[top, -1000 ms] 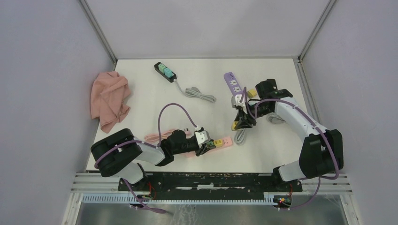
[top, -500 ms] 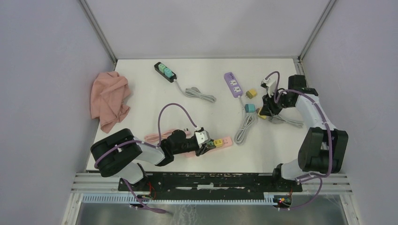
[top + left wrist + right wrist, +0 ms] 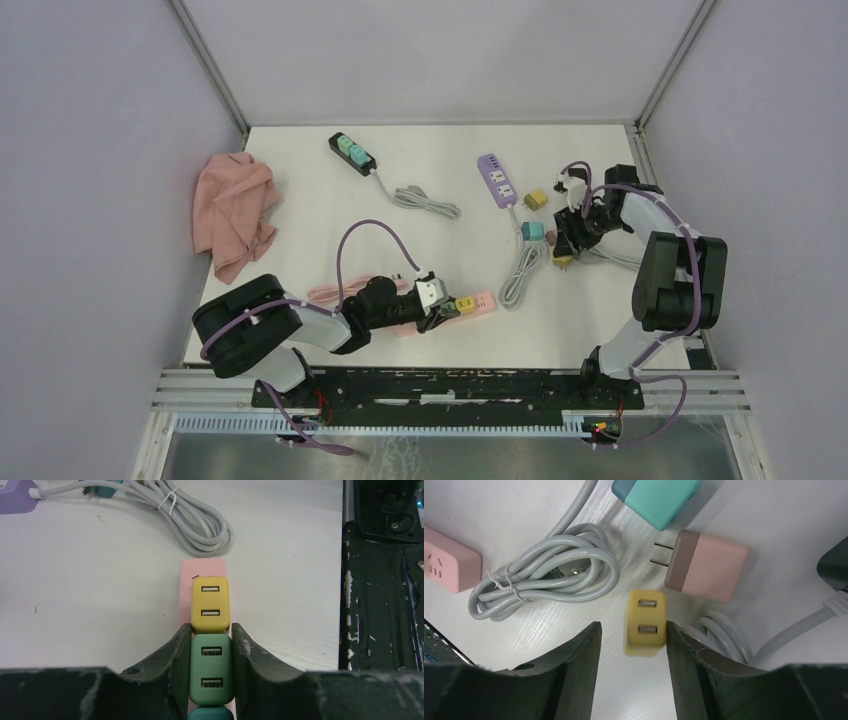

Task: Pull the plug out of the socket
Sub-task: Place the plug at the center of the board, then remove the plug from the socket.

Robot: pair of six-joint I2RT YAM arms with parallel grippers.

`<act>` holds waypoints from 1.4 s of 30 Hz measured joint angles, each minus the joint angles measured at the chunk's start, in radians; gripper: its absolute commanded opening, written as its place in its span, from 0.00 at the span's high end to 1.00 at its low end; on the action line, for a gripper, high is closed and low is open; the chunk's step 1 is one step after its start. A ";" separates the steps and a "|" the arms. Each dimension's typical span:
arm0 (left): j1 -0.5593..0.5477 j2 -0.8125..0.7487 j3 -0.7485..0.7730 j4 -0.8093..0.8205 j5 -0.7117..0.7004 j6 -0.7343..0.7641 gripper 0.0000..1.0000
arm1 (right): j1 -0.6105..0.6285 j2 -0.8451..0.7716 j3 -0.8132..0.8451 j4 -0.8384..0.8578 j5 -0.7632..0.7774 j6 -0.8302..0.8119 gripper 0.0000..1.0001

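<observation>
Three apparently lilac walls (image 3: 430, 50), white table (image 3: 440, 255)

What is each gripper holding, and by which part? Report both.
Left gripper: the green plug, pinched by its two long sides, seated on the pink strip. Right gripper: nothing; the yellow plug lies ungripped between its parted jaws.
</observation>
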 measured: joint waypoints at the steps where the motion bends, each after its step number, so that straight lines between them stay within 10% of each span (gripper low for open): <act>1: 0.000 0.000 0.000 0.000 0.000 0.000 0.97 | 0.000 0.000 0.000 0.005 0.006 0.003 0.40; 11: 0.000 -0.002 0.000 -0.002 0.000 0.000 0.97 | 0.000 -0.185 -0.016 0.054 0.024 0.005 0.29; 20: 0.000 -0.004 0.001 -0.006 0.000 0.000 0.96 | 0.089 -0.449 -0.111 -0.045 -0.365 -0.309 0.16; 28: 0.000 -0.025 0.001 -0.037 0.000 0.000 0.96 | 0.341 -0.441 -0.101 -0.153 -0.459 -0.472 0.16; 42: 0.000 -0.036 -0.006 -0.042 0.000 -0.002 0.96 | 0.419 -0.415 -0.195 -0.117 -0.434 -0.538 0.16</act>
